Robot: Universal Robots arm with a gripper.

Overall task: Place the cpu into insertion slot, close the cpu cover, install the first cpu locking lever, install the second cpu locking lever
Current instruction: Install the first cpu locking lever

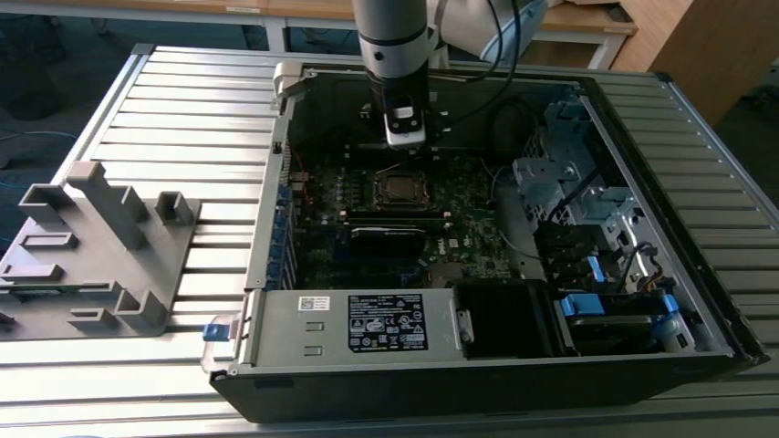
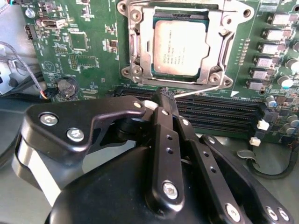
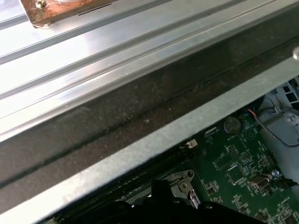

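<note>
In the second wrist view the cpu (image 2: 180,49) lies flat in the insertion slot (image 2: 135,46), its grey metal top showing through the cut-out of the cpu cover (image 2: 216,46), which lies down over it. A thin silver locking lever (image 2: 205,90) runs along the socket's near edge. My gripper (image 2: 164,95) is shut, and its black tips meet right at that lever's end; whether they pinch it I cannot tell. In the exterior view the gripper (image 1: 404,146) hangs just behind the socket (image 1: 402,190) inside the open computer case.
Long black memory slots (image 2: 219,114) lie beneath my fingers, beside the socket. A coin cell (image 2: 67,86) and loose wires (image 2: 23,65) sit beside them. The case wall (image 3: 140,149) rises close behind the arm. A grey fixture (image 1: 98,246) stands at the exterior view's left.
</note>
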